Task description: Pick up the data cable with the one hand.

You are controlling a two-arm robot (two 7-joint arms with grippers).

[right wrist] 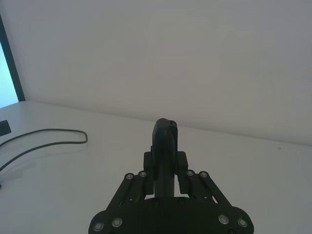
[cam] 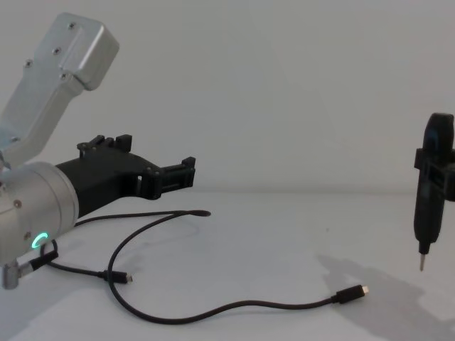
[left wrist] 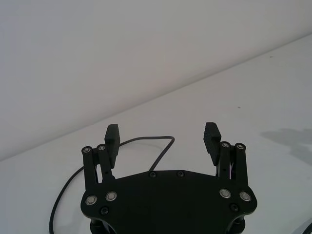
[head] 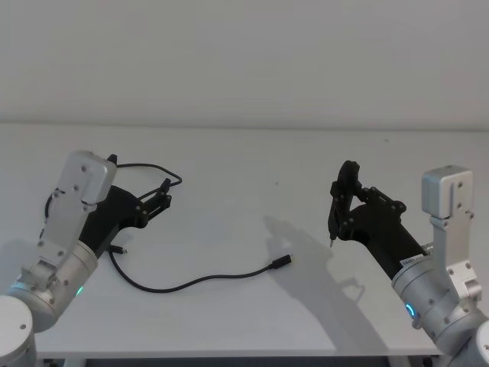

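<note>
I see the left tool (head: 165, 193) hovering over the matte white counter (head: 229, 153): black angular plastic, two short ribbed fingers (left wrist: 212, 135) spread, nothing between them. One data cable (head: 191, 284), thin, black and limp, lies on the counter below it. It loops ahead of the fingertips, then runs rightward, silver-tipped plug (head: 281, 262) pointing toward the right tool (right wrist: 165, 163). That one is clenched on one slim black pen-like tool (cam: 426, 206), tip down.

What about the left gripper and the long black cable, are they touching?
Apart. In the chest view the left gripper hovers open above the data cable with a gap.
</note>
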